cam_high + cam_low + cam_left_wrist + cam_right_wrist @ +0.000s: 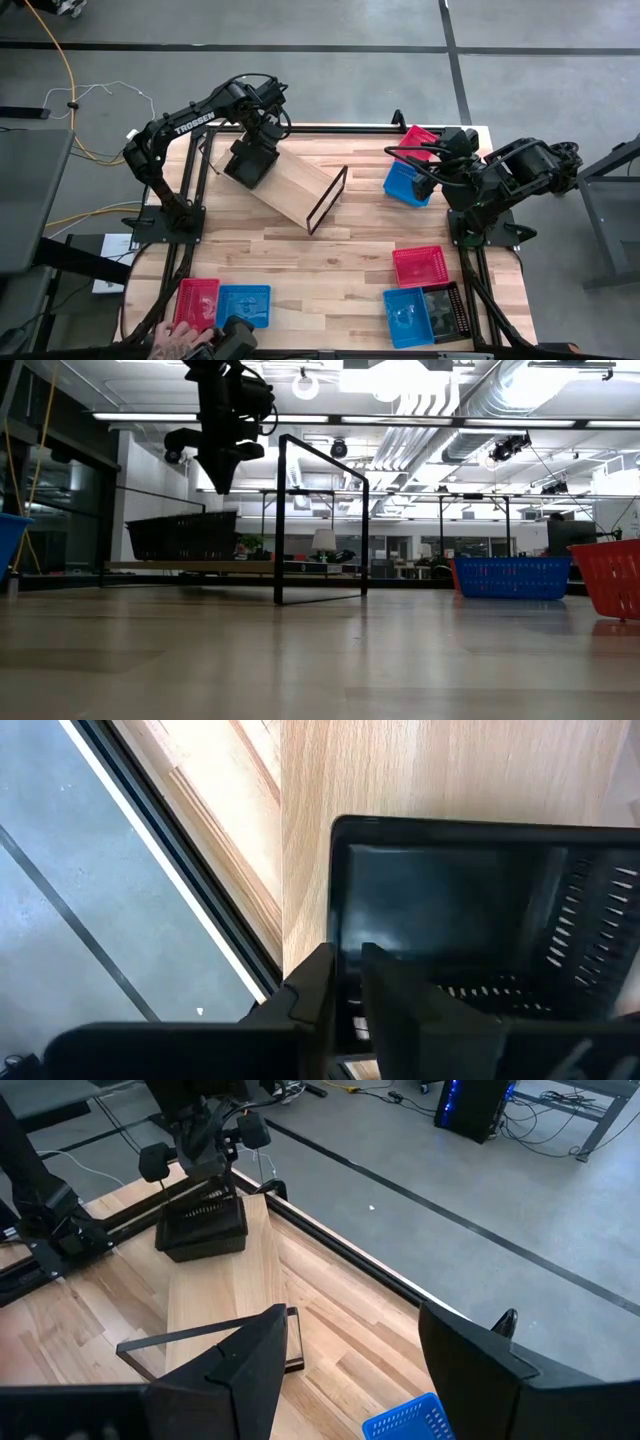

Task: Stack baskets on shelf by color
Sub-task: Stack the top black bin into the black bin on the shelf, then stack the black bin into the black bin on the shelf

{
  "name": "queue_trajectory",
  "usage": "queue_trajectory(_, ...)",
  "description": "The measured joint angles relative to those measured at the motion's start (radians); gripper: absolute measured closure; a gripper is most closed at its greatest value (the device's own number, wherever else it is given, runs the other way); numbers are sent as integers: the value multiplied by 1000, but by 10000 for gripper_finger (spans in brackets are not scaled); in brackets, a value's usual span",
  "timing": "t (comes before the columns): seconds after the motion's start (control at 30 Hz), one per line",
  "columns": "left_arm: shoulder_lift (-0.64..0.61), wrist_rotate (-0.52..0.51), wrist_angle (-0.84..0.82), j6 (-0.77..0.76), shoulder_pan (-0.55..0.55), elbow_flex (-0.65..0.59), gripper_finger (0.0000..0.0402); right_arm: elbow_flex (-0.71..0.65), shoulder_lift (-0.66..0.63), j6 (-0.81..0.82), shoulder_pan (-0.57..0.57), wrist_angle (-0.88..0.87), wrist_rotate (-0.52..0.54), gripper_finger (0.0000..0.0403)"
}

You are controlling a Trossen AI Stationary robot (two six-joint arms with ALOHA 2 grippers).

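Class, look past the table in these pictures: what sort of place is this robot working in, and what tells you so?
Probably a large open lab or workshop floor. The low view shows exposed ceiling ducts and strip lights over rows of workstations; the high view shows a grey floor with cables around the wooden table.
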Motion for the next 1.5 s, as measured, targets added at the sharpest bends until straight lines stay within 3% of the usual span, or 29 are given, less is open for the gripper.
queue_trajectory(0.47, -12, -25, 36, -82, -2, 2, 260, 0, 0, 18, 0, 0, 0, 188)
queue_trajectory(0.7, -16, -63, 41, -278, -11, 137, 237, 0, 0, 11, 0, 0, 14, 188)
queue_trajectory(0.97, -20, 130, 51, -694, -30, 377, 240, 0, 0, 10, 0, -1, 31, 188)
queue_trajectory(1.17, -47, 447, 63, -959, -35, 424, 240, 0, 0, -3, 0, -1, 5, 188)
queue_trajectory(1.3, -107, 621, 107, -1098, -54, 370, 240, 0, 0, -8, 0, -1, -11, 188)
queue_trajectory(1.5, -330, 628, 496, -1303, -184, 88, 241, 0, 0, -16, 0, -1, -10, 188)
